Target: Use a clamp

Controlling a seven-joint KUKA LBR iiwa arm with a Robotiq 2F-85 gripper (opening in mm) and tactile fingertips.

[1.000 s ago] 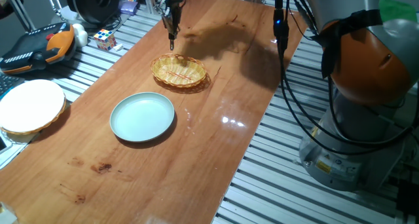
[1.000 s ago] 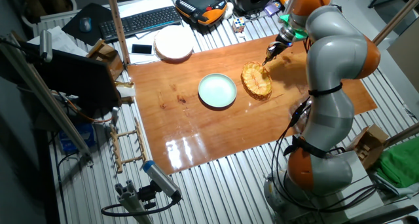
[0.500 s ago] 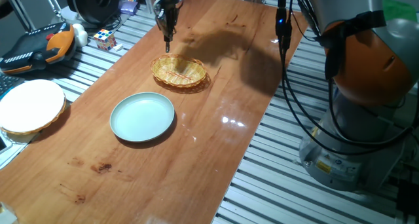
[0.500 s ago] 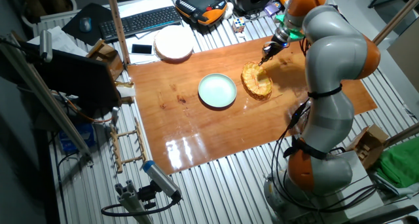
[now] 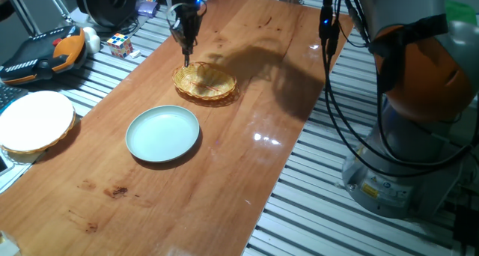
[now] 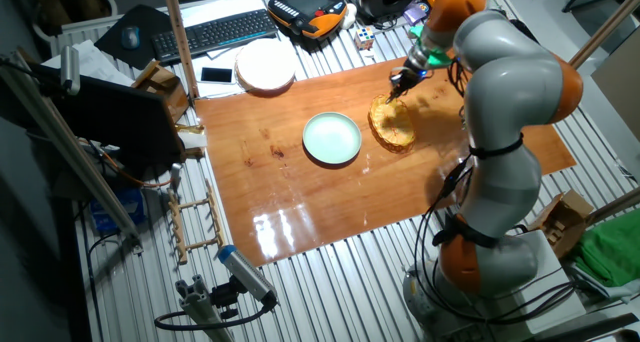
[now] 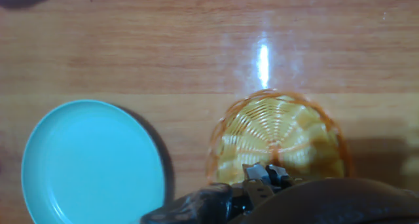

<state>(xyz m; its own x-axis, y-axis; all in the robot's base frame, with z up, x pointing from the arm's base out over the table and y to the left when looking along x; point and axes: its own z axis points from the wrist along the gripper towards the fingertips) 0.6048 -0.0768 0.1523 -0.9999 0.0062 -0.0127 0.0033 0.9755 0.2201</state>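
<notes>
We see the pale plate nearest on the counter, then the wicker basket. Just beyond, our pincer hangs over the basket's far rim, shut and seemingly empty, though we cannot tell for certain. We judge that no clamp is held now.

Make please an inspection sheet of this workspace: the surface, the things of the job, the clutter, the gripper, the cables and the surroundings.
Surface: wooden table, bare wood with glare spots.
Job's things: clamp not clearly seen; the slim dark piece at the gripper tip is its own fingers.
Other items: wicker basket, nothing seen inside; light blue plate, nothing on it.
Clutter: round white dish, Rubik's cube, keyboard, all off the wood.
Gripper: gripper over the basket's far rim; the fingers are shut.
Cables: black cables hang along the arm.
Surroundings: slatted metal bench.
</notes>
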